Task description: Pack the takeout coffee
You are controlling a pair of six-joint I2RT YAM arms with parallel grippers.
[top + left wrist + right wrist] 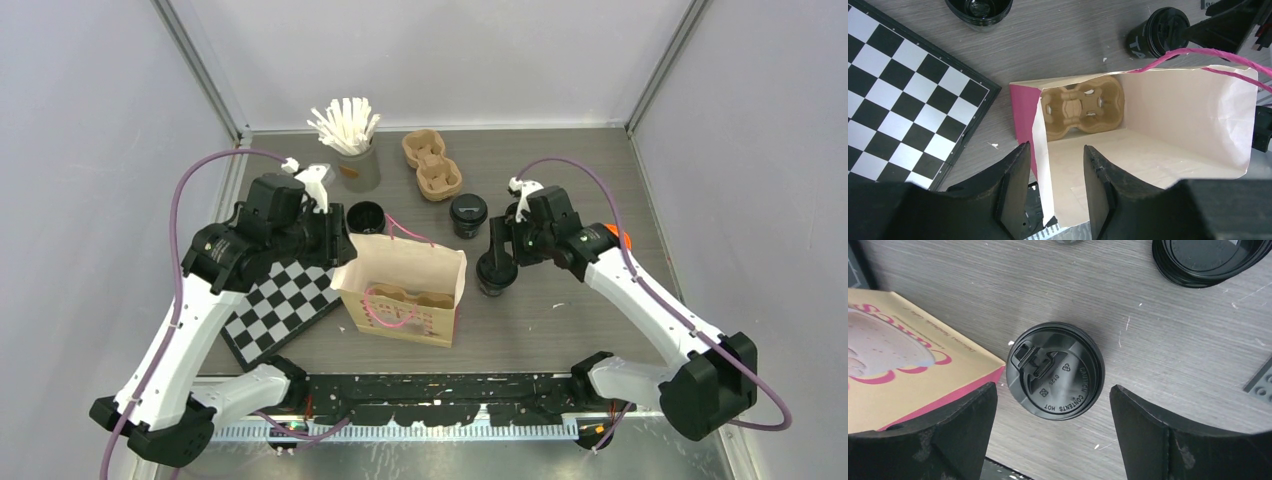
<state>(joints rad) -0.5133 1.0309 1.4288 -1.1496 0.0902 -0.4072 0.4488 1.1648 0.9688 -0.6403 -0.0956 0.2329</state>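
One takeout coffee cup (pixel 1055 371), black with its lid on, stands on the table just right of the paper bag (pixel 405 290). My right gripper (pixel 1053 389) hovers over it, open wide, fingers clear of both its sides. A second lidded cup (pixel 468 215) stands behind the bag, and a lidless black cup (pixel 366 217) is at the bag's back left. My left gripper (pixel 1055 150) is open at the bag's left end, and the bag's white wall edge (pixel 1044 165) runs loose between its fingers. A brown carrier (pixel 1082 107) lies inside the bag.
A checkerboard (pixel 285 305) lies left of the bag under my left arm. At the back stand a grey cup of white sticks (pixel 350 150) and a second brown carrier (pixel 432 165). Pink bag handles (pixel 1198 55) arch over the bag's mouth.
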